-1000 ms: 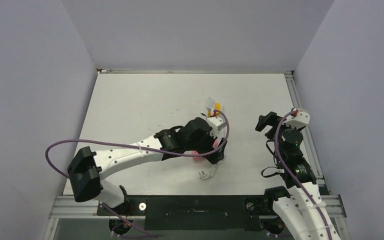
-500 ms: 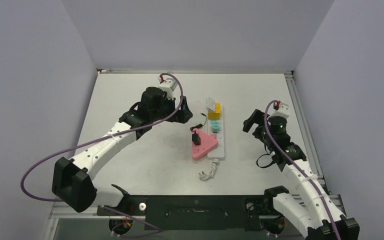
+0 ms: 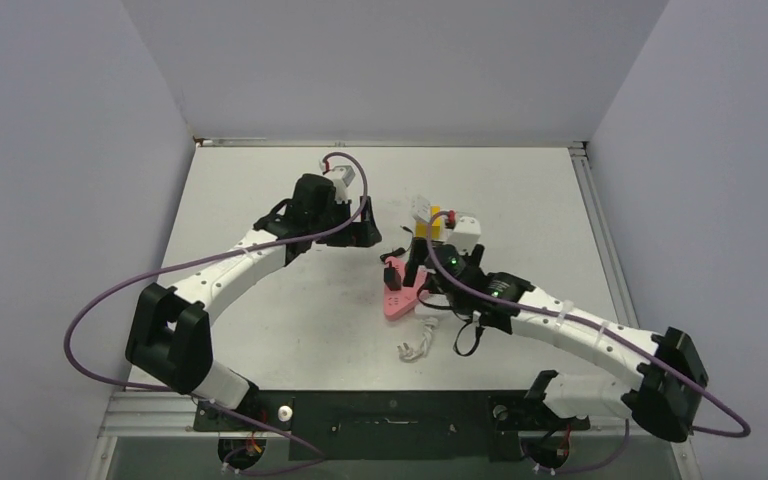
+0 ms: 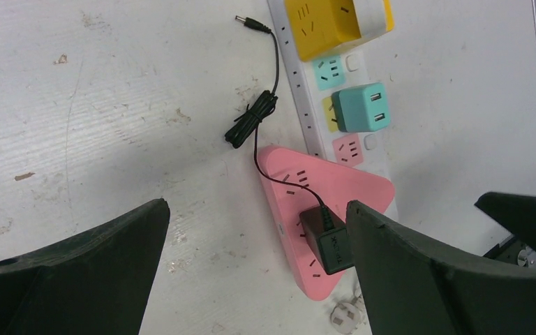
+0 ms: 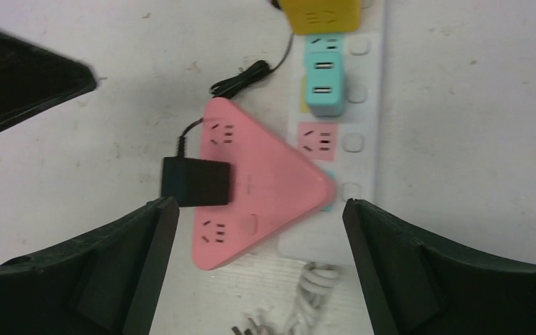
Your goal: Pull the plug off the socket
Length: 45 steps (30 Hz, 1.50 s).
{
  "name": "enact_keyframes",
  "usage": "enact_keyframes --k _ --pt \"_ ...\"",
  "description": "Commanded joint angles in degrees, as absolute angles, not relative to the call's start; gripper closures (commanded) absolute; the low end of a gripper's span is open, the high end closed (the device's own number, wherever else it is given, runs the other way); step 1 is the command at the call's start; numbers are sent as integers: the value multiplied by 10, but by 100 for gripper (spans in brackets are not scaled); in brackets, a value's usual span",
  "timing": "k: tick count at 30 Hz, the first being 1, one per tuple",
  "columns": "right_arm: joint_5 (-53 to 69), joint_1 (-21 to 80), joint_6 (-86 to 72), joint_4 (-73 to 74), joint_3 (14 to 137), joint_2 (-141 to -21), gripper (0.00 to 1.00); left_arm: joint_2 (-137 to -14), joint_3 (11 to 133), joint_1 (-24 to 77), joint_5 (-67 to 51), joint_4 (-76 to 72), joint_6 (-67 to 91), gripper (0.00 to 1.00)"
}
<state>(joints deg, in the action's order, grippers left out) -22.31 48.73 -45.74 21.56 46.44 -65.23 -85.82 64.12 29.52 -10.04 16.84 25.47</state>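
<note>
— What's on the white table?
— The socket lies mid-table. A pink adapter sits in it, and a black plug is seated in that.
— And the arms?
— The right gripper is above the adapter, fingers spread wide and holding nothing. The left gripper is also agape and empty, just left of the socket.

White socket strip lies flat mid-table, pastel outlets in a row. Black plug sits in pink triangular adapter at strip's near end.
</note>
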Motion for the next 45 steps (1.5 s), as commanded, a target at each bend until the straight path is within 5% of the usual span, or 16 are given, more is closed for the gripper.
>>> enact_keyframes --k 1,8,27,45 --pt "-363 582 -501 248 557 -738 6 -882 679 280 -111 176 264 5" --pt "-409 627 -505 298 676 -869 8 -888 685 256 -95 179 264 5" --pt "-427 619 -492 374 770 -1003 27 -892 679 192 -147 162 299 6" --pt "-344 569 -477 307 694 -965 55 -910 655 210 -210 132 332 6"
